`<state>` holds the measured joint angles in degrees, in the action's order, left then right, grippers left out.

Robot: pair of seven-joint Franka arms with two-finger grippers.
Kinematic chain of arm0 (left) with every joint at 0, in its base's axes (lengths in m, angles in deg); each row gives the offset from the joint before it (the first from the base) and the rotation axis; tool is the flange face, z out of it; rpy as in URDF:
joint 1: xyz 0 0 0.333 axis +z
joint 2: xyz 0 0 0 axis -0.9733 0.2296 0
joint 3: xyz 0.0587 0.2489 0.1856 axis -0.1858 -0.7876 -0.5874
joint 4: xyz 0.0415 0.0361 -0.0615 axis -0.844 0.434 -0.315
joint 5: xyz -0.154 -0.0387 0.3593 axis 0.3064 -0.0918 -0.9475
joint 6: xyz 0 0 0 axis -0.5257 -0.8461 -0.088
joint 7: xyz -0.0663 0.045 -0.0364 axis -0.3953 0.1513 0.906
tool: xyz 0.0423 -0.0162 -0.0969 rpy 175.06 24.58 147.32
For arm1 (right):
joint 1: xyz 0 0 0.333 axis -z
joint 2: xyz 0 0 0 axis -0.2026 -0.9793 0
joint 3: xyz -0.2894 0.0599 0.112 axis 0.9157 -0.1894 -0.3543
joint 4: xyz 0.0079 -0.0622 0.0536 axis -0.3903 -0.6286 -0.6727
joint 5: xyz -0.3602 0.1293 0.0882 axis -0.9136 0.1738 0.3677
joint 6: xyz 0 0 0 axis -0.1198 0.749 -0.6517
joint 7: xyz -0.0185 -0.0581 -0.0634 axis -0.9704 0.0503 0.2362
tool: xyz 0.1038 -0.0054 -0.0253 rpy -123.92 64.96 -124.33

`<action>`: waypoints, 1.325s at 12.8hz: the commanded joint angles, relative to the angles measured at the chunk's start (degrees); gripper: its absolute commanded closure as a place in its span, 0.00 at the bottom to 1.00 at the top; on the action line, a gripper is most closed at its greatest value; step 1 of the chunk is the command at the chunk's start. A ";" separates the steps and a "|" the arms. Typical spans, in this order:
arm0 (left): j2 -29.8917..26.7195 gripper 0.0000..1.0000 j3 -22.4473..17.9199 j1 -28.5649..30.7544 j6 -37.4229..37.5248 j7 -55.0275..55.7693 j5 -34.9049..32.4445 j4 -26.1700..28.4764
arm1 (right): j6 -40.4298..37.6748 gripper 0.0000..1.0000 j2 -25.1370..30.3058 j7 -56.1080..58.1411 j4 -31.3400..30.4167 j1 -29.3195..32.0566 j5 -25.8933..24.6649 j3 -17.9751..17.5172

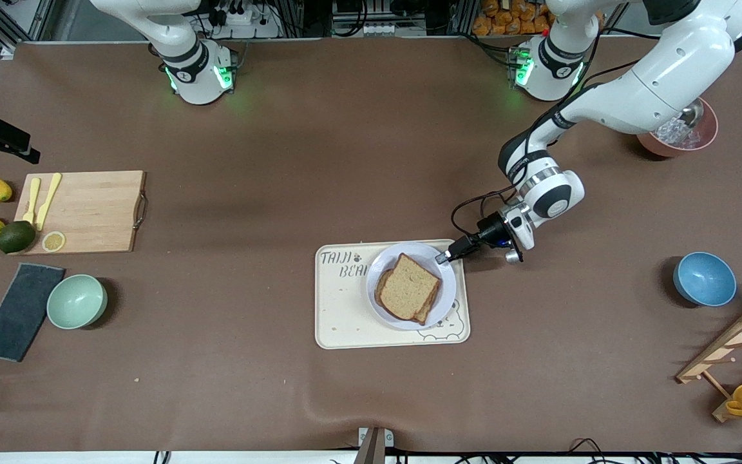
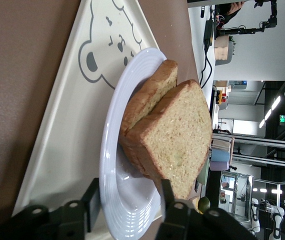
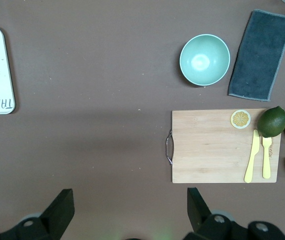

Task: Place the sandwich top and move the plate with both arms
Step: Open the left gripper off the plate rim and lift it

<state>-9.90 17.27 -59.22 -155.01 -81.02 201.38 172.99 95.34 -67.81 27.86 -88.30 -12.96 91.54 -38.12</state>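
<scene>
The sandwich top (image 1: 410, 286) lies on the lower slice on the plate (image 1: 379, 305), which sits on the tray (image 1: 339, 322). The right gripper (image 3: 127, 210) waits spread wide over bare table. The left gripper (image 1: 449, 253), fingers parted and empty, straddles the plate's rim at the left arm's end, the bread just ahead of its tips.

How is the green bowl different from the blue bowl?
The mint green bowl sits at the right arm's end of the table beside a dark cloth; the blue bowl sits at the left arm's end near a wooden rack. Both are round, upright and look empty.
</scene>
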 commanded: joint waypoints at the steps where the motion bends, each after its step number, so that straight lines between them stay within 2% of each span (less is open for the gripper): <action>1: -2.37 0.35 0.25 0.51 -0.72 1.01 -0.90 1.83 | -0.29 0.00 -0.04 -0.78 0.62 -0.31 0.45 0.03; 5: -7.89 0.39 0.51 0.60 -3.35 2.84 -0.90 4.72 | -0.38 0.00 -0.12 -0.87 0.62 -0.40 0.45 0.03; 9: -14.76 0.40 2.71 0.51 -7.64 7.08 -0.90 6.49 | -0.38 0.00 -0.83 -1.04 0.62 -0.83 0.54 -0.15; 11: -16.87 0.42 5.16 0.34 -13.08 7.08 -0.90 6.93 | -0.29 0.00 -0.83 -1.04 0.62 -0.57 0.45 -0.15; 14: -19.25 0.42 11.40 0.42 -24.59 7.08 -0.90 5.27 | -0.72 0.00 -0.65 -0.34 0.80 -0.40 0.28 -0.06; 17: -18.73 0.37 13.70 -0.89 -28.75 6.99 -0.90 2.54 | -0.29 0.00 -0.91 -0.51 1.42 -0.30 0.80 0.03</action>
<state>-27.98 30.24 -59.58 -181.84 -75.40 201.35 176.50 95.41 -68.39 27.86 -88.06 -13.20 91.54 -38.24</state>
